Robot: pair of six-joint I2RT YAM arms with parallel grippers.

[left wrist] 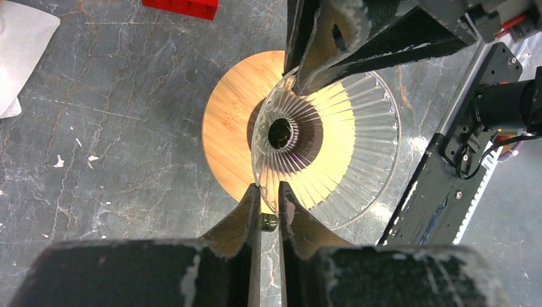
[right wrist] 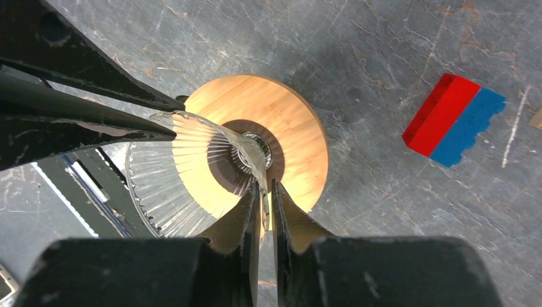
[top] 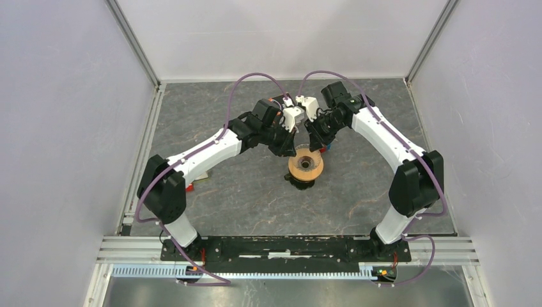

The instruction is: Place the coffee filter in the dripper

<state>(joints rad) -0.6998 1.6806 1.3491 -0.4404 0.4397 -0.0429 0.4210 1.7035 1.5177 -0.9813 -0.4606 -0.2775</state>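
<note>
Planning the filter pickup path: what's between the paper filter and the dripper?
Nothing: bare grey table between the filter and the dripper, seen in the left wrist view.

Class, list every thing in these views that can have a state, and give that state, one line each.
dripper: empty, no filter in it, rim gripped on two sides.
coffee filter: lying on the table, apart from the dripper, untouched.
left gripper: fingers shut on the dripper's rim.
right gripper: fingers shut on the opposite rim.
red-and-blue block: lying flat, untouched.
</note>
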